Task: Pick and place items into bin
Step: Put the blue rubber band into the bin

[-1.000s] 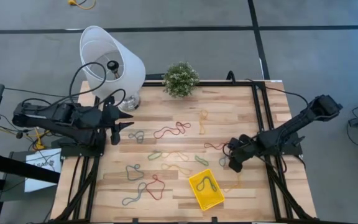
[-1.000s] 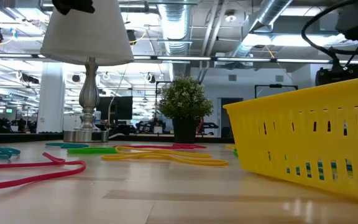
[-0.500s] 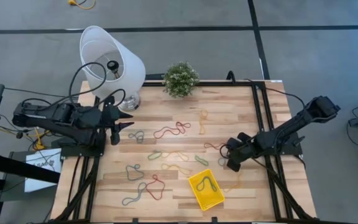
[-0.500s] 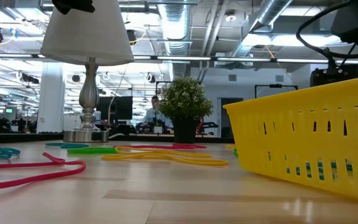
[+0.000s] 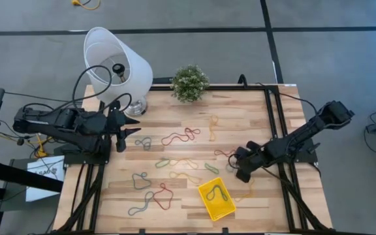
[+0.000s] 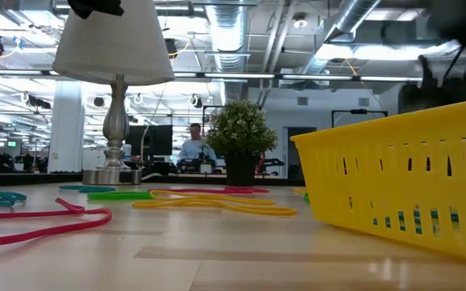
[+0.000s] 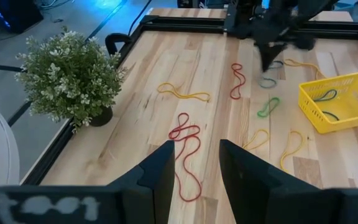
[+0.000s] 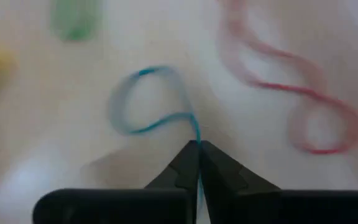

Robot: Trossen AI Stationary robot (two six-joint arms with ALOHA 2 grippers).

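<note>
Several thin loops lie flat on the wooden table (image 5: 194, 117): a red one (image 5: 180, 136), a green one (image 5: 211, 168), a second red one (image 5: 163, 194) and others. The yellow bin (image 5: 217, 198) sits near the front edge with a loop inside (image 5: 218, 192). My right gripper (image 5: 240, 172) is low over the table just behind the bin, shut on a blue loop (image 8: 148, 99). A red loop (image 8: 291, 81) lies beside that one. My left gripper (image 5: 132, 128) waits open at the table's left edge, nothing between its fingers (image 7: 194, 168). My right gripper pinches a short stretch of the blue loop's strand (image 8: 196, 134) between its two fingertips. The fingers come from above, pointing down at the table. The rest of the loop lies curled on the wood beyond the fingertips.
A white lamp (image 5: 117, 65) stands at the far left corner, a small potted plant (image 5: 189, 83) at the middle of the far edge. Black rails (image 5: 276, 124) run along the table's left and right sides. A person (image 6: 191, 145) shows in the room beyond.
My right gripper has shifted a little toward the table's left edge, over the blue loop behind the bin. The loops and the bin lie as before.
</note>
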